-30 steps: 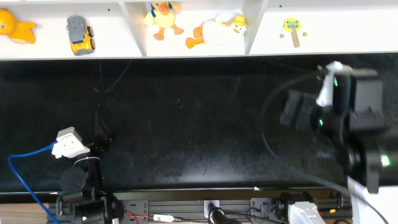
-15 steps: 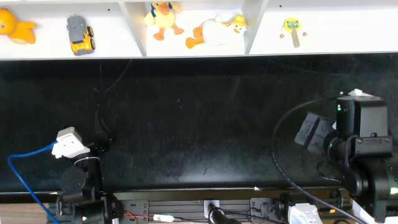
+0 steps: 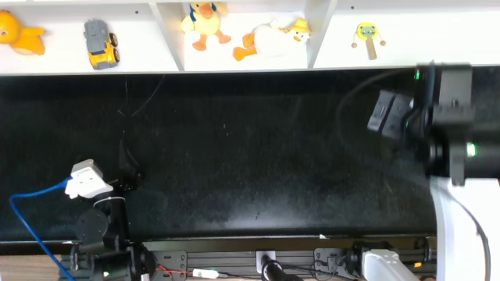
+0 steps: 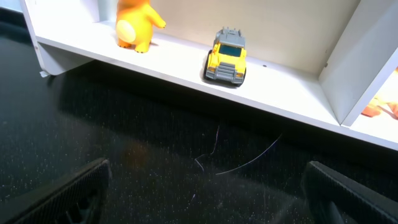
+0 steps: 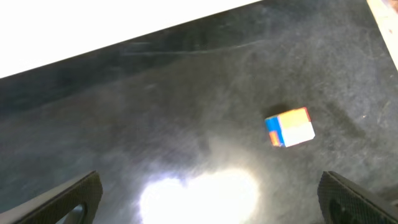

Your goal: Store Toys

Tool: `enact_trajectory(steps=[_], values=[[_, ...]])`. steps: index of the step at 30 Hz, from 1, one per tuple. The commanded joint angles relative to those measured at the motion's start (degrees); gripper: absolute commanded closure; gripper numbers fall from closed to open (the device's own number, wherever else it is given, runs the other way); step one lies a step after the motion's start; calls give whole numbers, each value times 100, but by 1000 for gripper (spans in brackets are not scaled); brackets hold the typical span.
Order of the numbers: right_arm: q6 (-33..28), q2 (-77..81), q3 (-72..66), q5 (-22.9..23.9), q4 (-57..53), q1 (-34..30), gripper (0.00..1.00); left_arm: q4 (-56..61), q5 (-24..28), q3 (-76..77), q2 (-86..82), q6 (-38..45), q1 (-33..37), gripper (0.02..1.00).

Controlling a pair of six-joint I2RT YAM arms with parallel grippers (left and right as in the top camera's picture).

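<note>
A small cube (image 5: 290, 127) with blue, orange and white faces lies on the black mat, ahead of my right gripper (image 5: 208, 214) and off to one side. That gripper is open and empty, raised above the mat near the shelf's right end (image 3: 388, 114). My left gripper (image 4: 205, 208) is open with nothing in it and faces the white shelf (image 4: 292, 93). An orange duck (image 4: 137, 22) and a yellow truck (image 4: 227, 56) stand on that shelf. The left arm (image 3: 92, 183) sits folded at the near left.
The white shelf (image 3: 234, 62) along the far edge holds the orange duck (image 3: 19, 35), the truck (image 3: 101, 43), a yellow plush duck (image 3: 205, 22), a white plush duck (image 3: 273, 39) and a green toy (image 3: 367, 35). A blue cable (image 3: 35, 195) trails by the left arm.
The right arm first drew back toward the near edge, then swung out toward the shelf. The left arm has stayed put.
</note>
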Motion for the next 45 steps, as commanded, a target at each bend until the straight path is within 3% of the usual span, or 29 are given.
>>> enact_trajectory(steps=[1, 6, 11, 16, 23, 32, 45], values=[[-553, 704, 4, -302, 286, -813, 5, 9, 37, -28, -59, 131, -42, 20], [-850, 1294, 4, -935, 693, -1845, 5, 9, 37, -28, -59, 131, -42, 20], [-1453, 1624, 4, -1226, 925, -2688, 5, 9, 37, -28, -59, 131, -42, 20], [-1906, 1921, -35, -2153, 1025, -3403, 5, 11, 37, -28, -59, 131, -42, 20], [-1952, 1993, -732, -2413, 1681, -4138, 5, 9, 37, -28, -59, 131, -42, 20], [-1993, 2026, -1672, -2608, 2457, -4315, 5, 9, 37, -28, -59, 131, -42, 20], [-2736, 2791, -1696, -2809, 2531, -4159, 5, 11, 37, -28, -59, 131, -42, 20]])
